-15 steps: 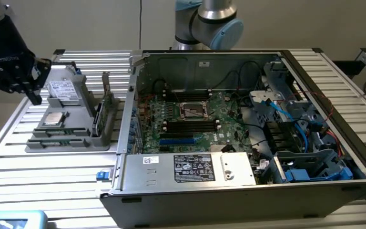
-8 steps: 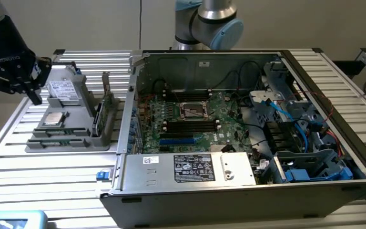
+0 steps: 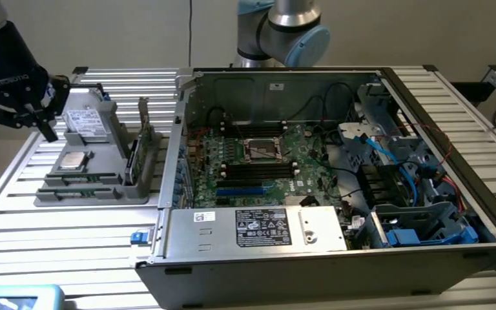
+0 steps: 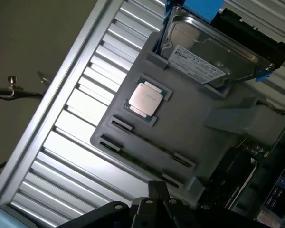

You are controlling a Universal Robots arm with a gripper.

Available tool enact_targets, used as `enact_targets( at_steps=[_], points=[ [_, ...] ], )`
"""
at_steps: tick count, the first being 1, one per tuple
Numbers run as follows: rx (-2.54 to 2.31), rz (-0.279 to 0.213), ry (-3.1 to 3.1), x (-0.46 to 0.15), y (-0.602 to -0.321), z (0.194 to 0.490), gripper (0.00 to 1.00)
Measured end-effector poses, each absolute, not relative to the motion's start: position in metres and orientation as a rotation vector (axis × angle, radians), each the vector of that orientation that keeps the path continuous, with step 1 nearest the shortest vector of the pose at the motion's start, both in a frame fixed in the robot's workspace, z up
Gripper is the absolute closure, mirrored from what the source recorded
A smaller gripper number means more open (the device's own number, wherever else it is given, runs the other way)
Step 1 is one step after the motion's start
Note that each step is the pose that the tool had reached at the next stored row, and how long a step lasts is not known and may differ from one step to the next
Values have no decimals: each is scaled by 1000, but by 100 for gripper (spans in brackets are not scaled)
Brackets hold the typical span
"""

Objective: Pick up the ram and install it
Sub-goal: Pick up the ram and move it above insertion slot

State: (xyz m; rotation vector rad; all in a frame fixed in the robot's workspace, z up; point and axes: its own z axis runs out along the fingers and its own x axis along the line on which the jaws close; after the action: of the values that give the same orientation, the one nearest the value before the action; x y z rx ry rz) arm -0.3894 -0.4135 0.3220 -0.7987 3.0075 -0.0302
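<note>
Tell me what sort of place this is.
Probably a robotics lab bench set up for computer assembly: a robot arm, an open computer case on a slatted metal table, and a grey tray holding a processor chip and a hard drive.

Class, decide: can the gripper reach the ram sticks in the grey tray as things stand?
Probably yes. The gripper hangs by the grey tray, and nothing covers the ram sticks standing in their slots; the processor beside them lies flat. Its fingers are shut, though.
</note>
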Motion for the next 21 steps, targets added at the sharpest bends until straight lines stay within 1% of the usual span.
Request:
enact_targets(
  at_steps=[21],
  points=[
    [-1354,-21,2798,-389,-413,322,89]
  ],
)
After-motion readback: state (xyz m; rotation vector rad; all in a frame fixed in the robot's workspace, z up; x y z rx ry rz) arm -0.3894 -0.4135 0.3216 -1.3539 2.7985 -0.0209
